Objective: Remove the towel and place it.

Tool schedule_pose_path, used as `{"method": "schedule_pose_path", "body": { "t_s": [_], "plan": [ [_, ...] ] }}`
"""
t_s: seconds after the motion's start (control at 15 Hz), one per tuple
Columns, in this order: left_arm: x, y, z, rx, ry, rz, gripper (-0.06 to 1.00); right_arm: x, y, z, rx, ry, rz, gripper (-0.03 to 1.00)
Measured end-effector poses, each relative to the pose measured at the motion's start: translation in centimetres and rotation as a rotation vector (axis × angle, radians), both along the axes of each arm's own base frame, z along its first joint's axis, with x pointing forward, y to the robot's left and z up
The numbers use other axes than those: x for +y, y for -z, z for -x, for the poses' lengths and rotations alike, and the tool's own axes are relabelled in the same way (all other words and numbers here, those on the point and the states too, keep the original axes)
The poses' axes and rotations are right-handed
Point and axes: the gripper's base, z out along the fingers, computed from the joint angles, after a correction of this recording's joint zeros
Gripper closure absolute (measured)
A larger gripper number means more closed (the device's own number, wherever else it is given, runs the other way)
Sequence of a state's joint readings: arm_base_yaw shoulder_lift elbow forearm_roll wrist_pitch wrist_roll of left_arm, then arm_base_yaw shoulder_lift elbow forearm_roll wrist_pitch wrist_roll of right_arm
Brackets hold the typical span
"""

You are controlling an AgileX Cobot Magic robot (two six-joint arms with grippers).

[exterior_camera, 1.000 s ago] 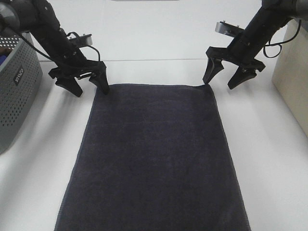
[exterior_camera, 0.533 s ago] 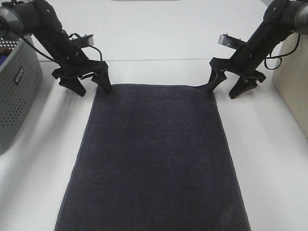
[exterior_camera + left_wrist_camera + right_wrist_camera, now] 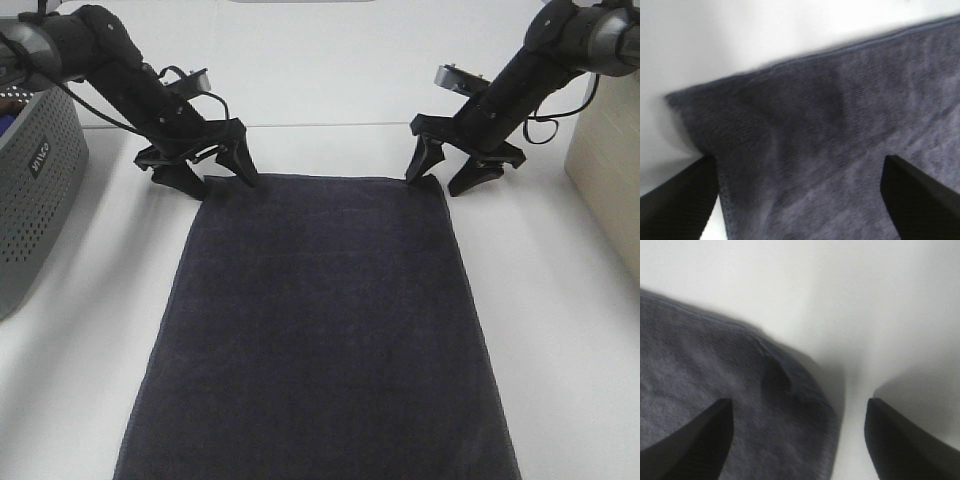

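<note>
The dark charcoal-grey towel (image 3: 320, 320) lies flat on the white table, its long side running toward the front edge. My left gripper (image 3: 217, 178) is open at the towel's far left corner, one finger on the cloth and one off it. The left wrist view shows that corner (image 3: 805, 130) between the two fingers. My right gripper (image 3: 442, 180) is open at the far right corner, straddling it. The right wrist view shows the corner (image 3: 740, 400) slightly wrinkled between the fingers. No white tag shows.
A grey perforated basket (image 3: 30, 190) stands at the left edge. A beige box (image 3: 610, 150) stands at the right edge. The white table (image 3: 330, 90) extends behind the towel.
Both grippers have moved inward and lower onto the towel's far corners; the left one shifted right, the right one shifted left. The towel has not moved.
</note>
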State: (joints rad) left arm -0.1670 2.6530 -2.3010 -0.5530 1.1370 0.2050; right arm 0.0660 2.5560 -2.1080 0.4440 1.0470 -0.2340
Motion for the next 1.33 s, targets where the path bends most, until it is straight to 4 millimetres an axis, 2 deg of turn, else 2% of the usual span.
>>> {"method": "schedule_pose_path", "body": {
  "t_s": [0.13,0.27,0.4,0.53,0.6,0.67,0.73,1.0,1.2,1.33],
  "plan": [
    [-2.0,0.2,0.2,-0.028,0.012,0.005,0.15,2.4,0.1,-0.1,-0.049,-0.039,0.021,0.29],
    [-2.5,0.3,0.1,-0.037,-0.01,-0.012,0.27,3.2,0.1,-0.2,-0.076,-0.055,0.044,0.36],
    [-2.1,0.7,0.0,-0.043,-0.02,-0.055,0.52,3.0,0.4,-0.2,-0.084,-0.065,0.076,0.55],
    [-1.8,1.1,-0.1,-0.058,-0.017,-0.092,0.84,2.6,0.7,-0.3,-0.094,-0.072,0.109,0.77],
    [-1.8,1.2,-0.2,-0.062,-0.019,-0.093,0.89,2.5,0.7,-0.4,-0.096,-0.073,0.114,0.84],
    [-1.8,1.2,-0.2,-0.064,-0.02,-0.092,0.93,2.3,0.7,-0.4,-0.098,-0.073,0.122,0.94],
    [-1.8,1.1,-0.2,-0.066,-0.021,-0.092,0.93,2.3,0.8,-0.4,-0.098,-0.073,0.123,0.96],
    [-1.8,1.0,-0.3,-0.094,0.018,-0.099,0.93,2.3,0.6,-0.7,-0.119,-0.07,0.125,0.96],
    [-1.7,0.5,-1.4,-0.202,0.029,-0.126,0.93,2.2,0.1,-2.0,-0.212,-0.067,0.145,0.96],
    [-1.5,-0.2,-2.4,-0.3,0.013,-0.158,0.93,2.3,-1.2,-3.1,-0.309,-0.058,0.149,0.96]
  ]
}}
